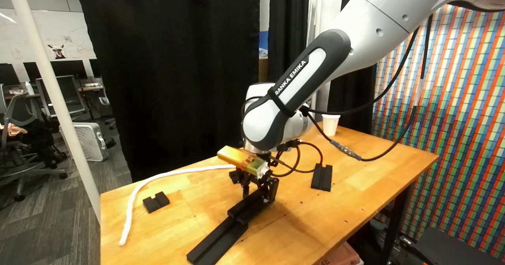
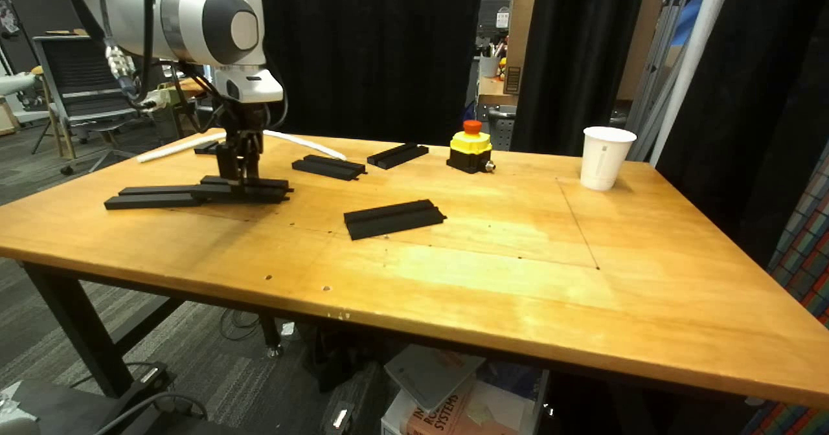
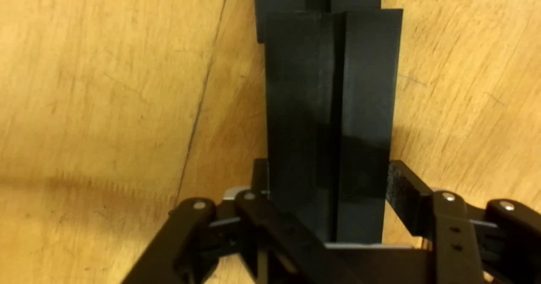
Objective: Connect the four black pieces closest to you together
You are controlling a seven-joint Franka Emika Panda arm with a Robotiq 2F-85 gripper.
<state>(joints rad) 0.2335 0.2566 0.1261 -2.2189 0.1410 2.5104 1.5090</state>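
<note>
My gripper (image 3: 328,178) is shut on a long grooved black piece (image 3: 304,106), one finger against each side. In an exterior view this held piece (image 1: 246,209) meets the end of another long black piece (image 1: 218,241) lying on the table. Seen from the wrist, the held piece's far end overlaps the lying piece (image 3: 281,1) and sits slightly right of it. More black pieces lie apart: a near one (image 2: 395,221), plus one (image 2: 327,167) and another (image 2: 397,155) farther back. A short notched black block (image 1: 156,202) rests by the white strip. Which belong to the four, I cannot tell.
A white curved strip (image 1: 158,176) runs along the table's far side. A yellow box with a red button (image 2: 471,144) and a white paper cup (image 2: 604,156) stand on the wooden table (image 2: 518,228). Black curtains (image 1: 169,79) hang behind it.
</note>
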